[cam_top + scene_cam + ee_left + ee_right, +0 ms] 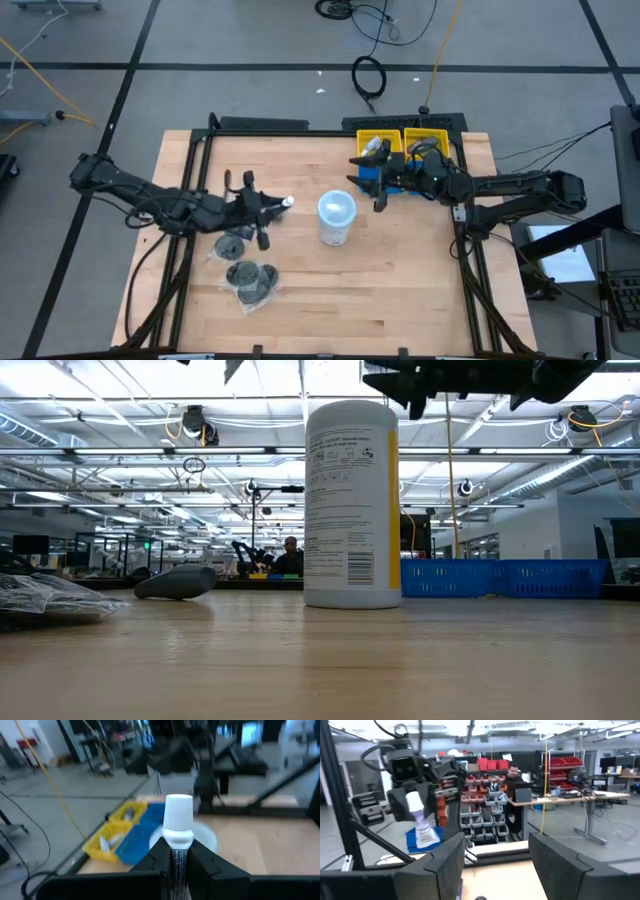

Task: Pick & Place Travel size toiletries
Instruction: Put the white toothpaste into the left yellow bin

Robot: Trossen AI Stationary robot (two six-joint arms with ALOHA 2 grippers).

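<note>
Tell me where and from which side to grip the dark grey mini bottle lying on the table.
Grip the dark grey mini bottle across its narrow width at mid-body, coming straight down from above. It lies flat on its side on the wooden table, so only its top and flanks are exposed. The left gripper is already shut on a small white tube.

Tub mid-table — discs left, bins behind-right

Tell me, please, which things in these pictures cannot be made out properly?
- Yellow bin contents: too small in the high view, blurred in the left wrist view.
- Wrapped discs: their count is lost under crinkled wrap; cut off by the edge in the low view.
- White tube in the left gripper: fingers hide its label.
- Right gripper: dark blur in the low view.
</note>
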